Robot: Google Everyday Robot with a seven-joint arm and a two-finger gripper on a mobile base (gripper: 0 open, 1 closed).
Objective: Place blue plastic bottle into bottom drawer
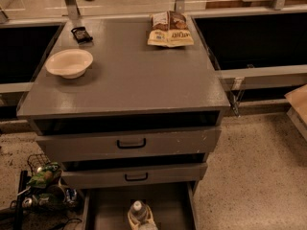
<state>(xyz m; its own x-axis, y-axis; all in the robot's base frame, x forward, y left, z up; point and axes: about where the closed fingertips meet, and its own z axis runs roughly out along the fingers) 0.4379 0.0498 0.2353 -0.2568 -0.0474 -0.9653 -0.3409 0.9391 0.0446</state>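
Note:
The blue plastic bottle (pixel 138 212), clear with a white cap, stands upright in the open bottom drawer (pixel 168 207) at the frame's bottom edge. Only its cap and shoulders show. My gripper (pixel 140 221) shows only as a pale cream shape wrapped around the bottle's lower part, cut off by the bottom edge. The two upper drawers (pixel 129 143) with black bar handles are slightly pulled out above it.
On the grey cabinet top (pixel 129 75) are a white bowl (pixel 70 63) at the left, a small black packet (pixel 81 34) behind it, and a chip bag (pixel 169 29) at the back. A wire basket with cans and clutter (pixel 43 188) sits on the floor to the left of the drawers.

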